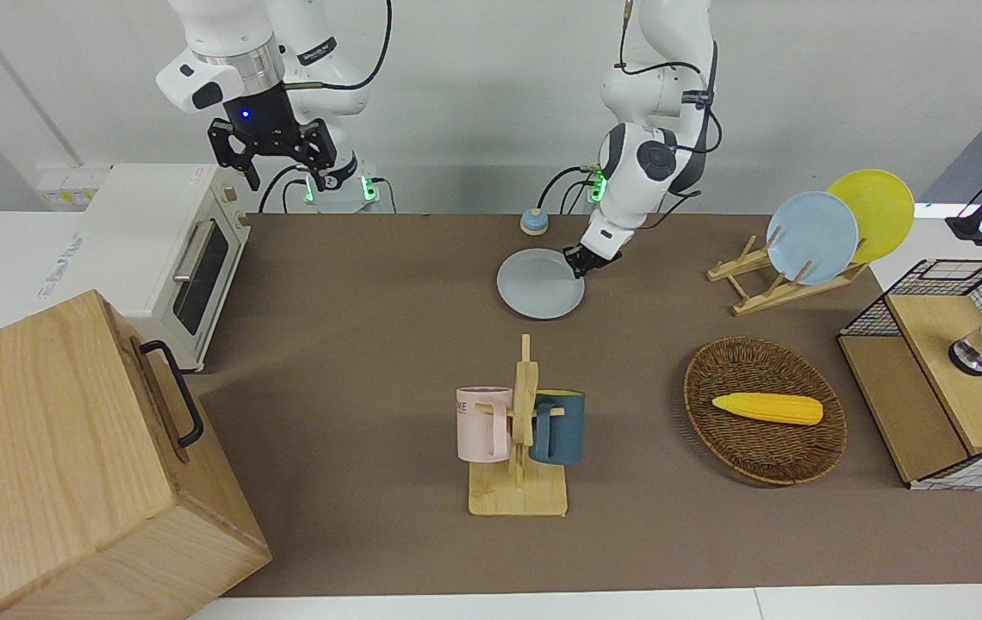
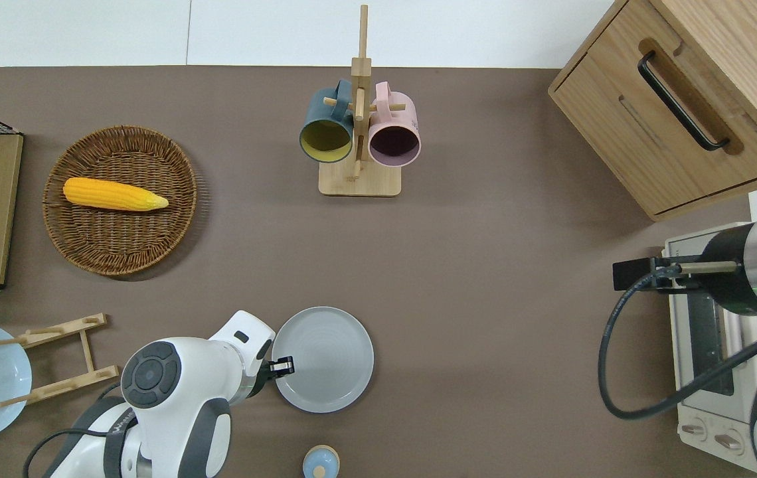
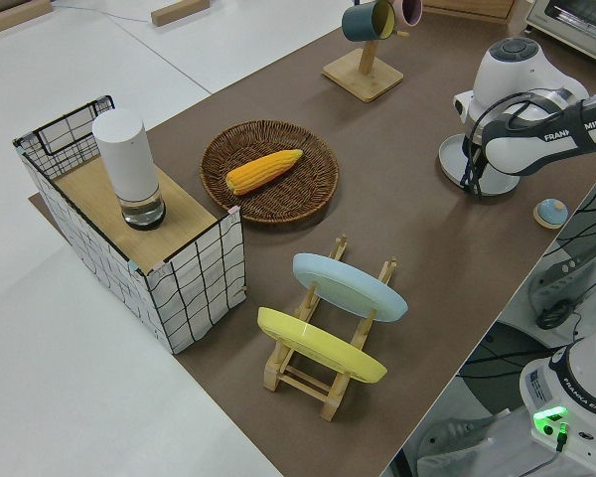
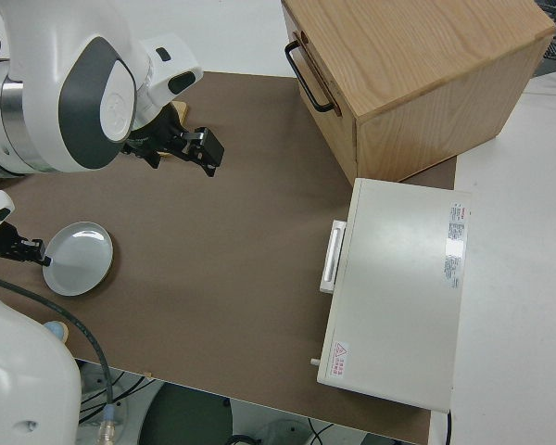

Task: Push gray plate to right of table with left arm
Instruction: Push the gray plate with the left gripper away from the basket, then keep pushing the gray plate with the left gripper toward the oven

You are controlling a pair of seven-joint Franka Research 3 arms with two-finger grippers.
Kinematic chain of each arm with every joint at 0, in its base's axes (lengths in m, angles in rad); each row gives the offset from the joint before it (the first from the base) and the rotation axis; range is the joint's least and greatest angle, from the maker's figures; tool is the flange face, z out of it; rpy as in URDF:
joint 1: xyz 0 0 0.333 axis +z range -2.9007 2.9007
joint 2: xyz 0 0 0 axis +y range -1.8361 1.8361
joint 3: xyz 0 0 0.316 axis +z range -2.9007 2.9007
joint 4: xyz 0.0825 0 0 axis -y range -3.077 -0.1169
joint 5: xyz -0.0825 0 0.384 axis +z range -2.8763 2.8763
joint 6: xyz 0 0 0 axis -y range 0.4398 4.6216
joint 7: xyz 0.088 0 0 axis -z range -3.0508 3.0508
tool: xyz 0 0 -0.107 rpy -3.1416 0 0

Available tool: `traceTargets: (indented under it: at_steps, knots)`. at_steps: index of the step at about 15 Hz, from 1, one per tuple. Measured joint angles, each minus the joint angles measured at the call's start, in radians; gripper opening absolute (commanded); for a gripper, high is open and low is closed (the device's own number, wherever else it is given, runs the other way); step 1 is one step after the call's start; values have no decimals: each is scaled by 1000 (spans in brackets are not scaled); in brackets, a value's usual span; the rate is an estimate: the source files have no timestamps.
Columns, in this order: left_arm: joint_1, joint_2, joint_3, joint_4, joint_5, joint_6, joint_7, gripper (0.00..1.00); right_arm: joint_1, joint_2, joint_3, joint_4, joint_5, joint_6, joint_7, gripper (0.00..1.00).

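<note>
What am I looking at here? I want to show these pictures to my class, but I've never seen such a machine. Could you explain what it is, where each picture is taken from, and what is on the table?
These are two white robot arms fixed at one edge of a brown table. The same moment is shown from four cameras: one facing the robots, one straight above, and one at each end. The left gripper is low at the rim of the gray plate and holds the rim; it is meant to push the plate, not lift it. The right arm is parked, its gripper open. Also on the table: a mug rack with a pink and a dark blue mug, a wicker basket with a corn cob, a plate stand holding a blue and a yellow plate, a toaster oven and a wooden cabinet.
</note>
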Motion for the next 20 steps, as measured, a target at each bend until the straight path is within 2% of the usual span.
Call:
traceTargets:
  at_steps: [6, 12, 16, 20]
  knots:
    - [-1, 40, -93, 39, -25, 34, -59, 0, 0, 0, 0, 0, 0, 0, 0, 996]
    - [-3, 119, -191, 120, -27, 63, -126, 0, 0, 0, 0, 0, 0, 0, 0, 996]
    - [-39, 155, -205, 152, -27, 87, -174, 0, 0, 0, 0, 0, 0, 0, 0, 996]
    - [-61, 194, -242, 184, -27, 131, -214, 0, 0, 0, 0, 0, 0, 0, 0, 996]
